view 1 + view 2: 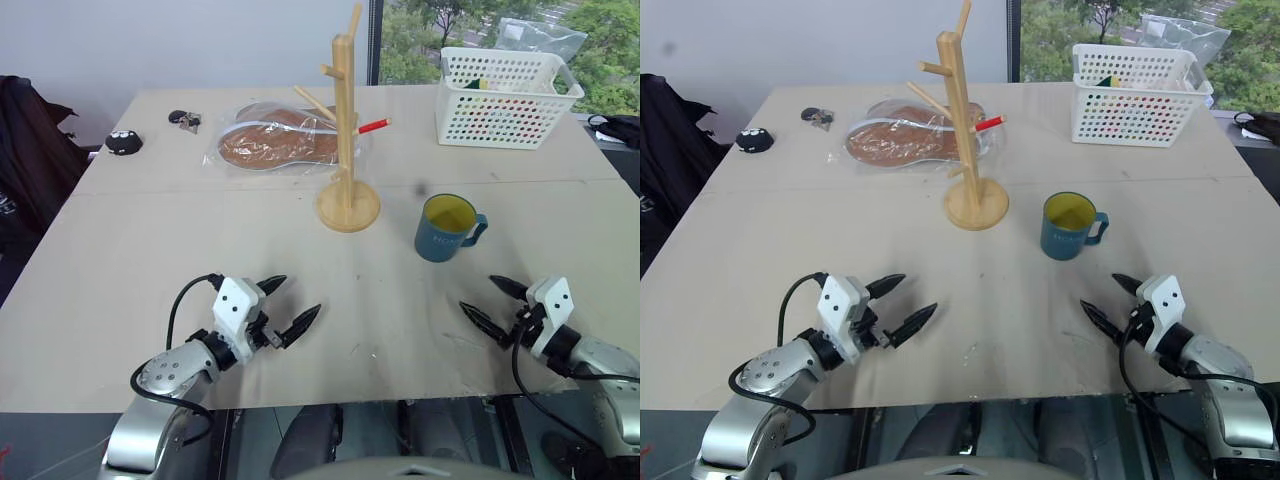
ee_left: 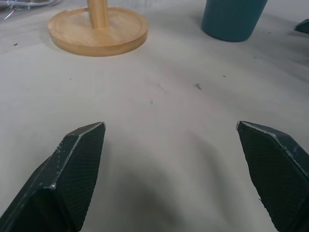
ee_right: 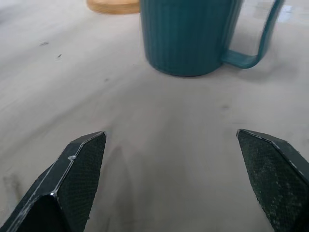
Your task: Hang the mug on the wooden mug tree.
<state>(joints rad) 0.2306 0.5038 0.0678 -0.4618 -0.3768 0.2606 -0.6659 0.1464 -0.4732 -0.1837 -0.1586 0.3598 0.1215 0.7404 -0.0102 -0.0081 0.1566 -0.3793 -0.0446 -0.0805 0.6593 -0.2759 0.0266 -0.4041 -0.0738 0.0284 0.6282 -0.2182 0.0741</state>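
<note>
- we see the mug [image 1: 447,228] standing upright on the table [image 1: 130,270], just right of the wooden mug tree [image 1: 346,130] and apart from its round base; its handle points to the right, away from the tree.
- our right gripper [image 1: 493,304] sits low over the table's near edge, jaws spread wide and holding nothing, aimed roughly at the mug and short of it; our left gripper [image 1: 291,306] is likewise spread and empty, near the edge on the left.
- we judge the step in hand to be the reach and grasp, and the right arm is the natural one, as the mug is nearer its side.
- to do it well, we would take the mug by the body or rim and leave the handle loop free, since that loop must slide over a peg.
- the pegs slant upward, so the loop should come down onto one from above its tip.
- the lower pegs look closest, though from these views we can't be sure which one faces the mug.
- the tall tree on its narrow base may tip if nudged, so we would keep clear of the pole; the white basket [image 1: 505,95] and bagged items [image 1: 280,135] behind stay out of the way.
</note>
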